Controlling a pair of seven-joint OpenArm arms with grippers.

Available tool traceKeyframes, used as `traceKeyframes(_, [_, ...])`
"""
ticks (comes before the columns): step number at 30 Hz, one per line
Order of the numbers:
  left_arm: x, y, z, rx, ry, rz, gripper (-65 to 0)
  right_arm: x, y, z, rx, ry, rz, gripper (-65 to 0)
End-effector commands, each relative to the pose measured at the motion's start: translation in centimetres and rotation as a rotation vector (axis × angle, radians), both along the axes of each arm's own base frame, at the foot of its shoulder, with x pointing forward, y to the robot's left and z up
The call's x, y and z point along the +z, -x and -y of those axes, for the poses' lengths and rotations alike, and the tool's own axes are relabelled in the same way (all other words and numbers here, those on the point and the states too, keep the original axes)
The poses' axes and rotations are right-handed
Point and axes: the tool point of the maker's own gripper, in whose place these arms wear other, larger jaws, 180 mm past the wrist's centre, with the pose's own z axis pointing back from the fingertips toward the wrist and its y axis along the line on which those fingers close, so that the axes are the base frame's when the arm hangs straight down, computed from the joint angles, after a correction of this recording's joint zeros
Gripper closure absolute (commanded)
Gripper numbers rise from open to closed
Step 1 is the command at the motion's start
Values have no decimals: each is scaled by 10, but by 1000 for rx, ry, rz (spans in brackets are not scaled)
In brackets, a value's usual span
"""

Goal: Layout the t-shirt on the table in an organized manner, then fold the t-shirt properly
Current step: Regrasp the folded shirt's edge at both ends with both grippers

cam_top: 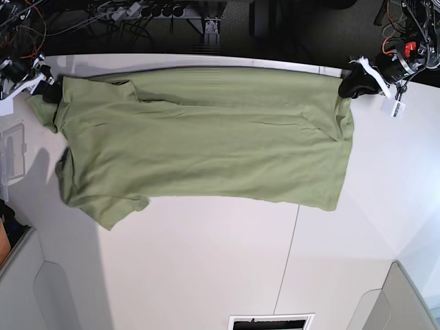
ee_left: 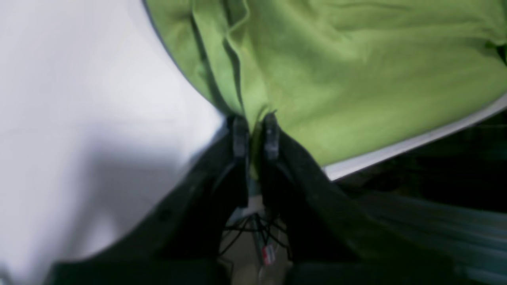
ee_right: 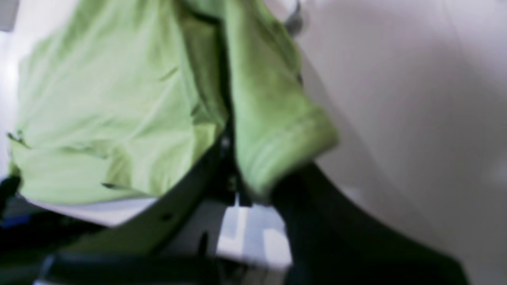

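The green t-shirt (cam_top: pixel 206 151) lies spread sideways across the far half of the white table (cam_top: pixel 206 261), with a sleeve poking out at its near left. My left gripper (cam_top: pixel 352 87) sits at the shirt's far right corner. In the left wrist view its fingers (ee_left: pixel 255 126) are shut on a pinch of the t-shirt (ee_left: pixel 336 79) near the table's edge (ee_left: pixel 396 150). At the far left corner is my right gripper (cam_top: pixel 47 93). In the right wrist view it (ee_right: pixel 231 158) is shut on bunched t-shirt fabric (ee_right: pixel 119 118), a sleeve cuff draped over one finger.
Grey bins stand at the near right corner (cam_top: pixel 388 302) and near left corner (cam_top: pixel 41 289). A thin dark seam (cam_top: pixel 287 254) crosses the tabletop. A clear tray (cam_top: pixel 10 155) sits at the left edge. Cables (cam_top: pixel 137 10) hang behind the far edge.
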Motion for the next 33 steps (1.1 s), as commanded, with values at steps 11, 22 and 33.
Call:
traceKeyframes(11, [17, -3, -6, 3, 19, 21, -261, 21, 0, 12, 6, 60, 57, -307])
traceKeyframes(22, [122, -59, -49, 7, -125, 341, -261, 126, -46, 45, 26, 316, 338, -308])
traceKeyframes(33, [87, -138, -22, -93, -203, 356, -375, 114, -161, 34, 38, 289, 363, -308])
